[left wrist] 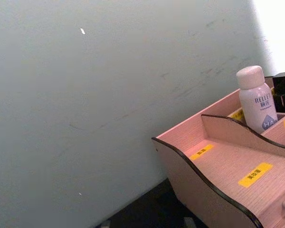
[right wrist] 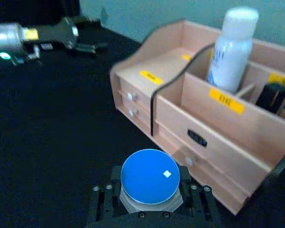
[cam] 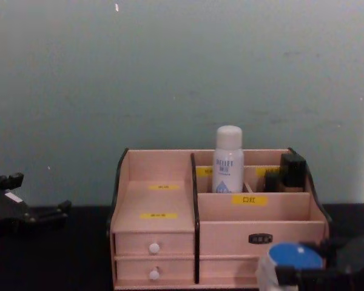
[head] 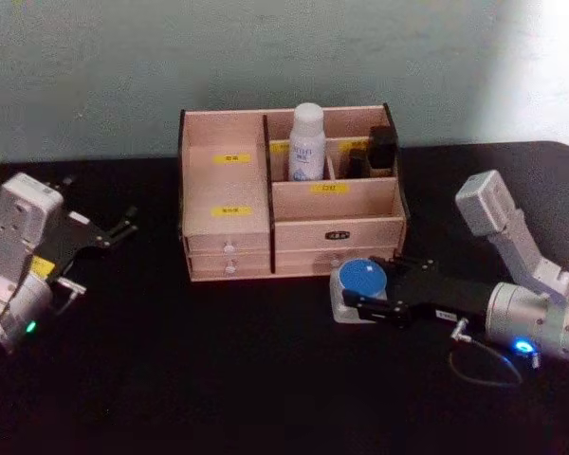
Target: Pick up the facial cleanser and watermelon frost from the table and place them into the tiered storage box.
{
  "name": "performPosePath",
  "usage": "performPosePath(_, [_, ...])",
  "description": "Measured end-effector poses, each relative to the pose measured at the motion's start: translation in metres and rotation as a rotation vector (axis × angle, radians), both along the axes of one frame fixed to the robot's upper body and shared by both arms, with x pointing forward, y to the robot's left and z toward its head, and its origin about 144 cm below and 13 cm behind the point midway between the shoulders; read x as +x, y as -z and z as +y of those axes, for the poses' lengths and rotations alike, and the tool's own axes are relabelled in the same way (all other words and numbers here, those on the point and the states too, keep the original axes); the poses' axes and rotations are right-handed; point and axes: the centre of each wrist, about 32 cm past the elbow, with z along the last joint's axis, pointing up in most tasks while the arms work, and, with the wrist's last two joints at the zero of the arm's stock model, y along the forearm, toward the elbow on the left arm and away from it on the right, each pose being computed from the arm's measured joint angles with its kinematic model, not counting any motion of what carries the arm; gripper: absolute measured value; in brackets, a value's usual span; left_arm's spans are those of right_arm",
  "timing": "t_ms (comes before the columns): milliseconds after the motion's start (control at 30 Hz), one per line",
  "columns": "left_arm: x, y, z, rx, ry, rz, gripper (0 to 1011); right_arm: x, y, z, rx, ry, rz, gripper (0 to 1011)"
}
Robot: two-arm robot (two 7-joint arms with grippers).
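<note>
Blue-lidded jar (right wrist: 149, 175) sits closest, between the fingers (right wrist: 199, 195) of the right gripper (right wrist: 149, 190), which are clamped on its pale base from both sides. Jar is just in front of the tiered storage box (head: 228, 188), by the lower right drawers, not touching it. Can't tell if the jar rests on the surface (head: 218, 360) or is just off it. Right arm comes in from the right side, low over the surface.

Box is light wood with dark edges, stepped compartments, yellow labels and white knobs (head: 230, 248) on the left drawers. It stands at the back middle of the surface, near the wall. White bottle (head: 307, 142) stands upright in a rear compartment of the box's right half. Dark item (head: 382, 147) stands in the rear compartment just to its right, what it is unclear.

Left gripper (head: 128, 226) is parked well left of the box, pointing toward it, fingers wide open with nothing between them.

Surface is plain black, matte. Wall (cam: 170, 73) behind is pale grey-green with faint scuffs and a bright patch (head: 550, 57) at the upper right.
</note>
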Motion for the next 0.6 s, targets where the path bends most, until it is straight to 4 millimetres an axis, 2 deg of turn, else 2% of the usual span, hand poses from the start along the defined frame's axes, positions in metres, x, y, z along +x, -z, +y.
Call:
performPosePath(300, [0.000, 0.000, 0.000, 0.000, 0.000, 0.000, 1001, 0.006, -0.024, 0.004, 0.033, -0.016, -0.055, 728])
performPosePath(600, [0.000, 0.000, 0.000, 0.000, 0.000, 0.000, 1001, 0.032, -0.040, 0.023, 0.054, -0.024, -0.083, 728])
